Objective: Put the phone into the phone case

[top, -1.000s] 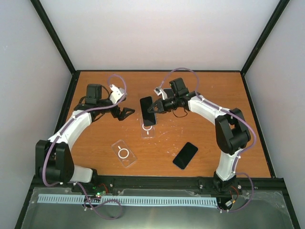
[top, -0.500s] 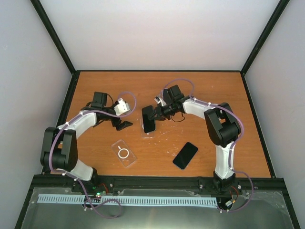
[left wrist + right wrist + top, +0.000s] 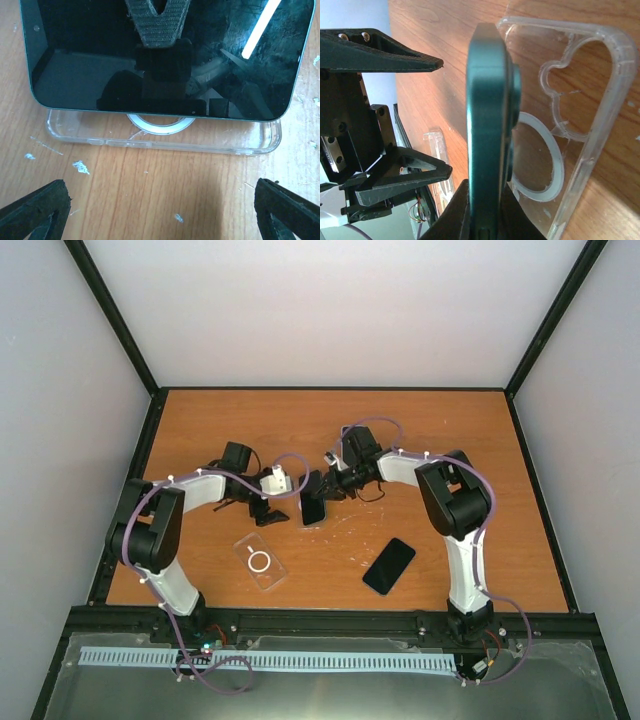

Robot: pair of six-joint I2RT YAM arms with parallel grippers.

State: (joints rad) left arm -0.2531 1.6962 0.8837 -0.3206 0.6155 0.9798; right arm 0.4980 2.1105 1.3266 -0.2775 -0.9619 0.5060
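So here's where we're at: our right gripper (image 3: 325, 487) is clamped on the dark phone (image 3: 165, 55). It holds the phone tipped up on edge over the clear phone case (image 3: 160, 139), which lies flat on the wooden table (image 3: 450, 440) around the middle. From the left wrist view the phone's screen faces us and covers the far part of the case, so only the near rim and a bit of the white ring stick out underneath. From the right wrist view we see the phone edge-on, with its back and camera bump turned toward the case. It clearly isn't seated flat in there. We honestly can't tell if the phone is touching the case or just hanging right above it. Our left gripper (image 3: 268, 510) sits low just beside the case on the left, fingers spread wide apart and pointed at the phone. Nearer to us there's a second clear case (image 3: 260, 561) on the left and a second black phone (image 3: 389, 566) on the right, both lying flat and well apart from each other.
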